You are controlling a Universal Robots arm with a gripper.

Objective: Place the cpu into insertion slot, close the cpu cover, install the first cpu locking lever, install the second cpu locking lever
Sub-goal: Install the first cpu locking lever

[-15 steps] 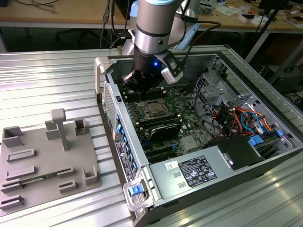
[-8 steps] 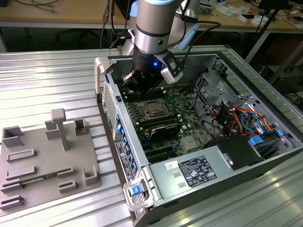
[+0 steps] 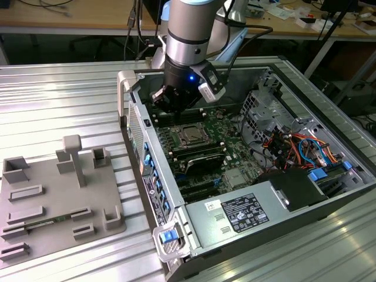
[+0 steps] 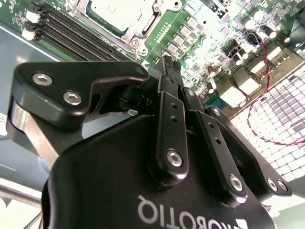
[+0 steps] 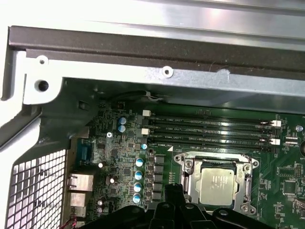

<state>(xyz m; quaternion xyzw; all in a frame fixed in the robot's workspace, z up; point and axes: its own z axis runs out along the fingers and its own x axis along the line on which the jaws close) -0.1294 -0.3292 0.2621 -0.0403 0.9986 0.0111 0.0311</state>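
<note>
Gripper (image 4: 167,64) fingers are pressed together at their tips with nothing between them, as the second wrist view shows. The arm (image 3: 187,29) comes down almost upright into the open computer case (image 3: 154,191), wrist pointing down at the motherboard (image 5: 119,162), so the closed fingertips hang low over the board.

In the first wrist view the cpu (image 5: 217,186) lies flat in the insertion slot (image 5: 183,162), silver top up, with the cpu cover (image 5: 217,158) folded down around it so the chip shows through the window. The fingertips sit just beside one edge of that frame, over a row of small dark components and off the chip itself. Whether they touch the board or the frame I cannot tell. In the exterior view the chip lies just clear of the gripper, on the side towards the camera.

Long black memory slots (image 5: 209,126) run alongside the socket. Farther off, a grey power supply box (image 3: 235,214) fills the near end of the case. On the ribbed metal table (image 3: 59,100), at the exterior view's left, a grey fixture tray (image 3: 35,229) stands well apart
</note>
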